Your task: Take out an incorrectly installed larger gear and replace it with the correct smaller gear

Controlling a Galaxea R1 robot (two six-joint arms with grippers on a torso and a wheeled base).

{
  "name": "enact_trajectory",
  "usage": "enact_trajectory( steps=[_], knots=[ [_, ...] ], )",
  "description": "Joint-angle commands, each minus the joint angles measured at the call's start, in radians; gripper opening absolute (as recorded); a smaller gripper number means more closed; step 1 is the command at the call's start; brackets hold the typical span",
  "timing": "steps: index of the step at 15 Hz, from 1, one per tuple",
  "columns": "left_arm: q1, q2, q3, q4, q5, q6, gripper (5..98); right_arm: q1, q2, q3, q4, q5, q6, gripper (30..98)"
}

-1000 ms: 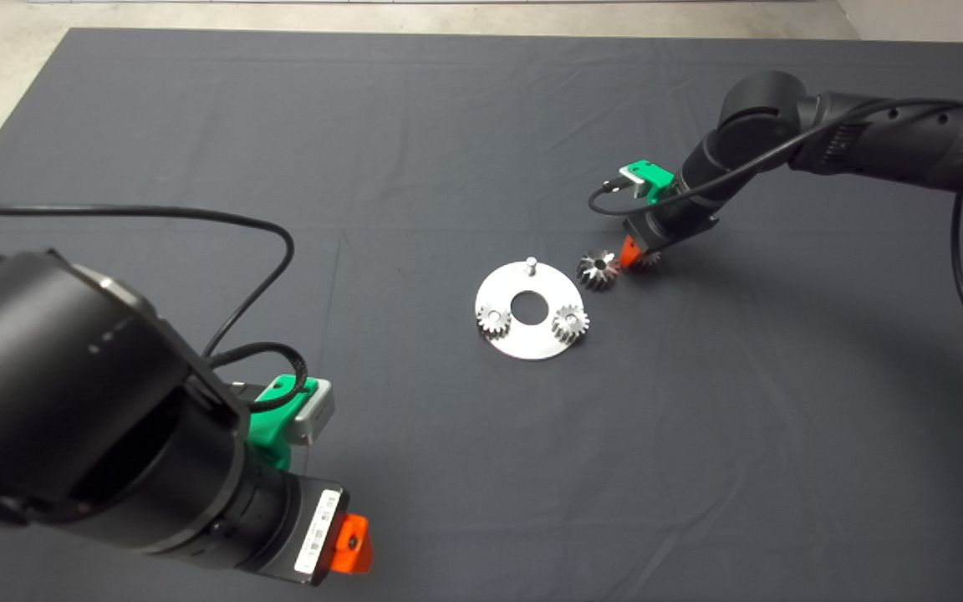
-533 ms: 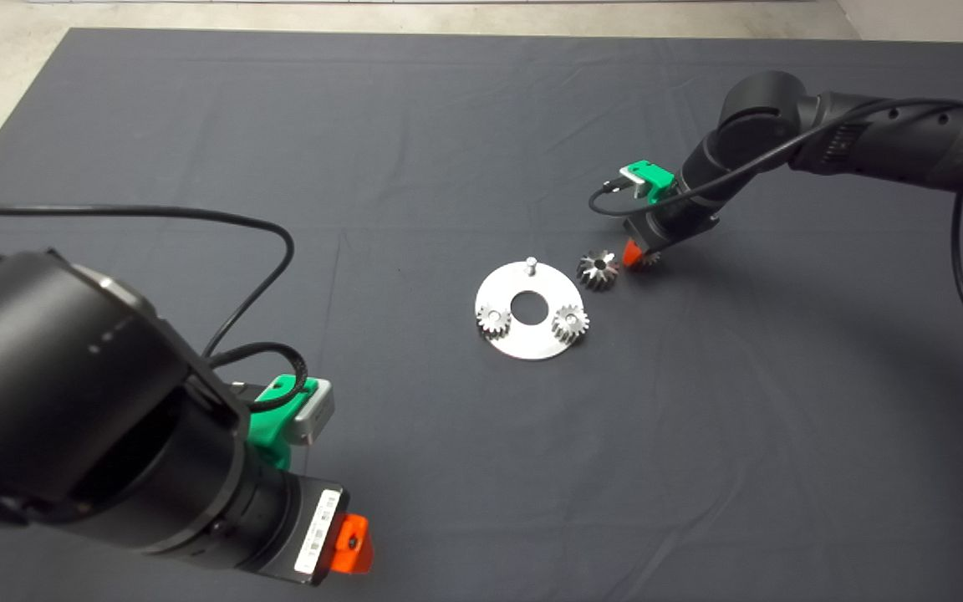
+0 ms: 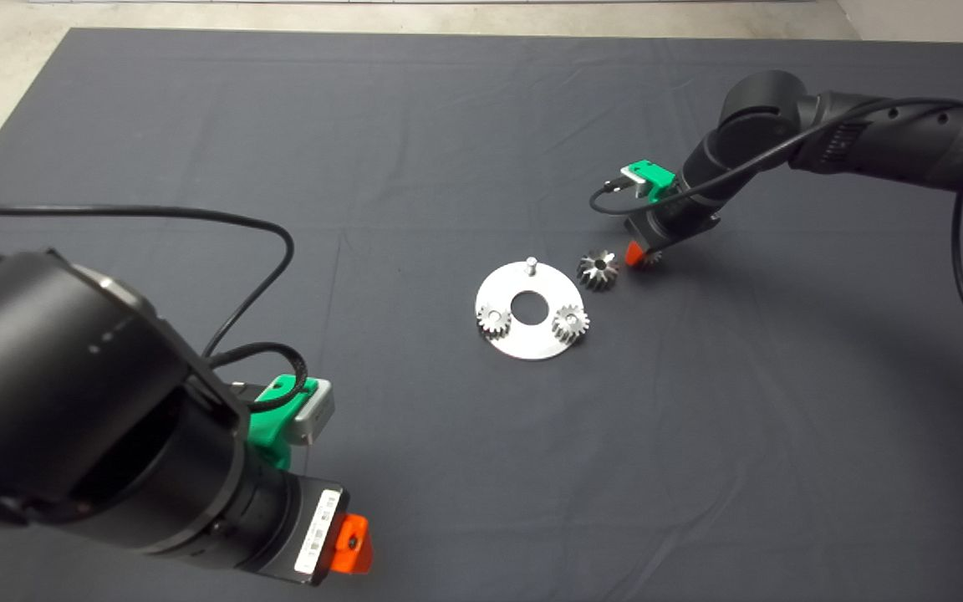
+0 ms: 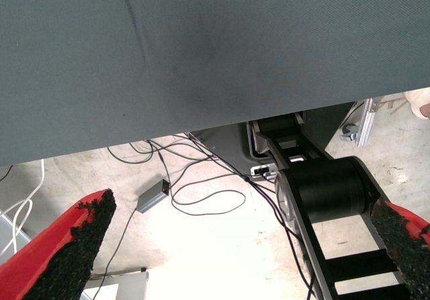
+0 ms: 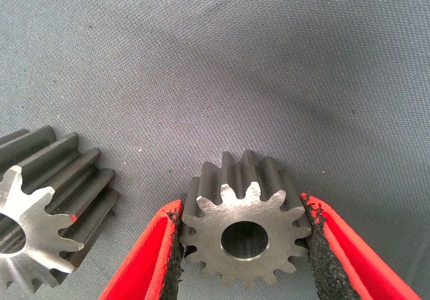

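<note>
Right wrist view | right pincer (image 5: 243, 246) pinching smaller gear (image 5: 245, 229) | larger gear (image 5: 47, 213) just beside

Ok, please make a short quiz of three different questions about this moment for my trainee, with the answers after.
1. True or false: the larger gear sits on the round plate.
2. What do the right gripper pads touch? A) the smaller gear B) the bare pin C) nothing
3. How many gears are mounted on the plate?

Key:
1. False. It lies on the mat beside the plate.
2. A. The pads press both sides of the smaller gear, which lies next to the larger gear.
3. Two; the pin is bare. The left gripper waits open at the mat's near edge.
</note>
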Motion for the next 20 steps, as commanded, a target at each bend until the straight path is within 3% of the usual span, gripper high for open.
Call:
enact_trajectory(
  steps=[1,5,6,8,11,17,20],
  knots=[
    [-0.016,0.002,0.016,-0.018,0.003,-0.005,98.1,0.002,0.004,-0.028,-0.028,-0.008,-0.009,43.6],
    [-0.016,0.001,0.016,-0.018,0.003,-0.003,98.1,-0.006,0.007,-0.030,-0.028,-0.021,-0.015,43.1],
    [-0.016,0.000,0.017,-0.018,0.003,-0.003,98.1,-0.006,0.015,-0.020,-0.029,-0.037,-0.017,42.0],
    [-0.016,0.000,0.018,-0.018,0.003,-0.003,98.1,0.000,0.036,-0.024,-0.037,-0.104,-0.010,42.0],
    [-0.016,0.000,0.016,-0.018,0.004,-0.003,98.1,0.008,0.051,-0.022,-0.037,-0.116,-0.009,41.1],
    [-0.016,-0.001,0.017,-0.018,0.003,-0.004,98.1,0.148,0.106,-0.019,-0.028,-0.124,0.006,41.1],
    [-0.016,-0.001,0.017,-0.018,0.003,-0.005,98.1,0.214,0.137,-0.017,-0.028,-0.153,0.055,41.1]
  ],
)
